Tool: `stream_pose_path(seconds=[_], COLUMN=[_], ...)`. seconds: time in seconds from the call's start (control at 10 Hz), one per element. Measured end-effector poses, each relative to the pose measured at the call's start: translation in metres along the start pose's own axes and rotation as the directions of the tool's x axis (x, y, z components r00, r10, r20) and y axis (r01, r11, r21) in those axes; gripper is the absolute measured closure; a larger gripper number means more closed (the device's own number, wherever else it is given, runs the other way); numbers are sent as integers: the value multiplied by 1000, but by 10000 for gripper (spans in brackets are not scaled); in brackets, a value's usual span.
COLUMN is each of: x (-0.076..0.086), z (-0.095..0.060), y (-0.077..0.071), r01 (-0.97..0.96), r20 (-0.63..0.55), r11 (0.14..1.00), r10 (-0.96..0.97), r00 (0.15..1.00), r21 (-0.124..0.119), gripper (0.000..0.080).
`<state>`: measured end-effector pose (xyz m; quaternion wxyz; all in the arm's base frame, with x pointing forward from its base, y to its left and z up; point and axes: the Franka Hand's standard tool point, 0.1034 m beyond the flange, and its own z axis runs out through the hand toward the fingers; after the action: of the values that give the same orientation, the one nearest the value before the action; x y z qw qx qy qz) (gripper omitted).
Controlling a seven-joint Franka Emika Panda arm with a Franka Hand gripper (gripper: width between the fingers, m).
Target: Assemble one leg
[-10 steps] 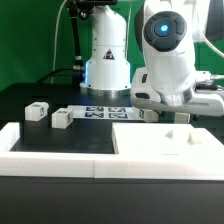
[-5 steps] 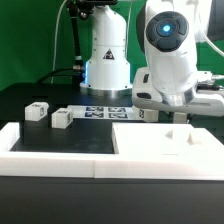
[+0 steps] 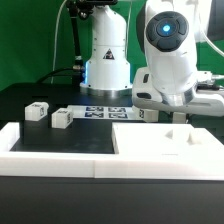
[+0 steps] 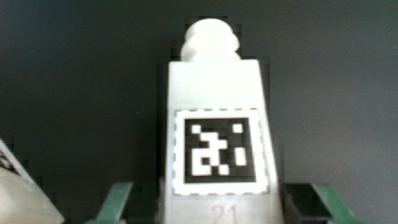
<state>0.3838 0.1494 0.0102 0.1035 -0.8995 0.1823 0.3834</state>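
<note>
In the wrist view a white leg (image 4: 217, 100) with a black-and-white marker tag and a rounded peg at its far end lies between my gripper's (image 4: 219, 208) green fingers (image 4: 125, 205). The jaws have closed on the leg and hold it. In the exterior view my gripper (image 3: 165, 110) hangs low at the right, behind the large flat white panel (image 3: 165, 148). The leg under it is partly hidden there. Two other small white legs (image 3: 38, 111) (image 3: 62, 118) sit on the black table at the left.
The marker board (image 3: 105, 112) lies flat in front of the robot base (image 3: 106, 65). A white border (image 3: 50, 148) runs along the table's near edge. A small white peg (image 3: 184, 132) stands up on the panel. A white edge (image 4: 15, 190) shows beside the gripper.
My gripper has closed on a white leg; the arm's hand has shifted very slightly, and the legs and the panel have not moved.
</note>
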Motion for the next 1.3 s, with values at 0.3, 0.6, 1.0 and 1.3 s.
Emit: stream_pose_path(seconds=[0.3,0.6,1.0,1.3], x=[-7,-22,-11,-19], z=[-30,-76,-78,-103], y=[15,13,9,18], r01=[13,32,55,151], r20=[6,-5,-229,-455], r11=[1000,999,998,985], r10=[-13,-32,-49,-175], r00=[1000,999,972,873], r21=[11,13,21,-88], gripper=[509,509,509,509])
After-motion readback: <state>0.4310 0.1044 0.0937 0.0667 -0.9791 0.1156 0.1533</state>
